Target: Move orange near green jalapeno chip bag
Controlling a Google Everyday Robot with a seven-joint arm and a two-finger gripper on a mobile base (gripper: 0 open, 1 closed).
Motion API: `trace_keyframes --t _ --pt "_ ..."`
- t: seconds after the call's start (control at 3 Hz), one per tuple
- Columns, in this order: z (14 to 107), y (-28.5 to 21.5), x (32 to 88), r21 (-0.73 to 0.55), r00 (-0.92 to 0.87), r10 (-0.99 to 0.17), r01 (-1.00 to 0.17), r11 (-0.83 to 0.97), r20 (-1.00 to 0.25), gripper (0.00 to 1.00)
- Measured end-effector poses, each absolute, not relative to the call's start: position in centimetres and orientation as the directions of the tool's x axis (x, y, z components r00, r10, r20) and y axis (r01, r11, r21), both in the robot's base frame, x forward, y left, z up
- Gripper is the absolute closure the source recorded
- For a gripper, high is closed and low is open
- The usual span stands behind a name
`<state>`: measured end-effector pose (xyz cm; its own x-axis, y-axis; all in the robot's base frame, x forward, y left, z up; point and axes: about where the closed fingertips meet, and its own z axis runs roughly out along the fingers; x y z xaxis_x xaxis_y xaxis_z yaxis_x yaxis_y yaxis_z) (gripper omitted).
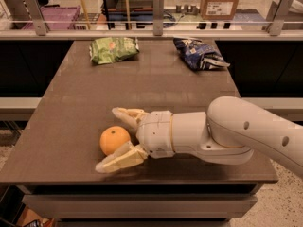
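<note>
The orange [113,139] lies on the dark table [156,89] near its front left. My gripper [111,138] reaches in from the right and is open. One finger [124,113] lies behind the orange and the other [116,160] in front of it, so the fruit sits between them. The green jalapeno chip bag [113,49] lies at the table's far left, well away from the orange and the gripper.
A dark blue and white snack bag [199,54] lies at the far right of the table. A metal rail with glass [158,12] runs along the far edge. The table's front edge is just below the gripper.
</note>
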<state>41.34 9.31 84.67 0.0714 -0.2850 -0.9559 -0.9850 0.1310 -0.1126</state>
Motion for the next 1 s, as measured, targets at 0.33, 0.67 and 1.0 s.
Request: trace_keyframes --t 0.33,0.67,1.0 --pt "84.79 9.52 41.21 -0.116 0.076 -0.287 -0.985 0.127 -0.955 0.41" --pt "84.91 9.71 41.08 -0.119 0.080 -0.288 -0.985 0.123 -0.954 0.65" --pt "85.02 9.91 40.95 -0.123 0.084 -0.290 -0.985 0.118 -0.953 0.88"
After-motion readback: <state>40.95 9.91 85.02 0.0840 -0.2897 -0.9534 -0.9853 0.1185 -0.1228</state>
